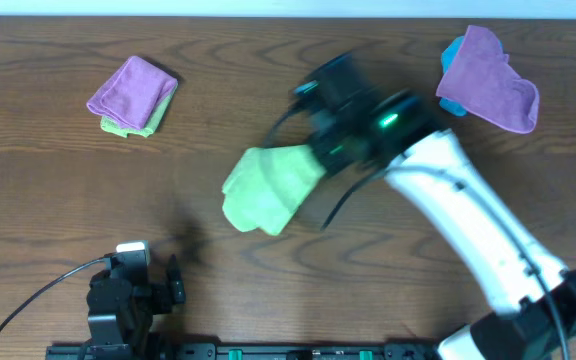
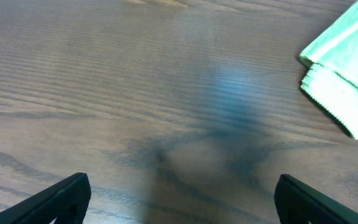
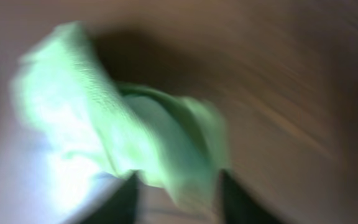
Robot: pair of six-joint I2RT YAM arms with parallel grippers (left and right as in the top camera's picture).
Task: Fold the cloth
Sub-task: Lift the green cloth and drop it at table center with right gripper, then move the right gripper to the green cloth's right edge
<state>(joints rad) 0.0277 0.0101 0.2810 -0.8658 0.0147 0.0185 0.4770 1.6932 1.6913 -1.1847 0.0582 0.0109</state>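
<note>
The lime-green cloth point(image 1: 263, 190) lies bunched mid-frame on the tabletop point(image 1: 68, 200). Its right end sits between the right pincer point(image 3: 179, 194) fingers, too blurred to tell the grip. The left pincer point(image 2: 182, 190), lower left, gapes wide.

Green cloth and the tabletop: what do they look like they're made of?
Green cloth: soft napped textile, likely microfibre; matte, fuzzy surface with a fine stitched edge in the left wrist view, and it folds limply. Tabletop: dark brown wood grain, possibly laminate or veneer; smooth, with a faint sheen.

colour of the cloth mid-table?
The cloth is lime green, clearest in the overhead view.
</note>
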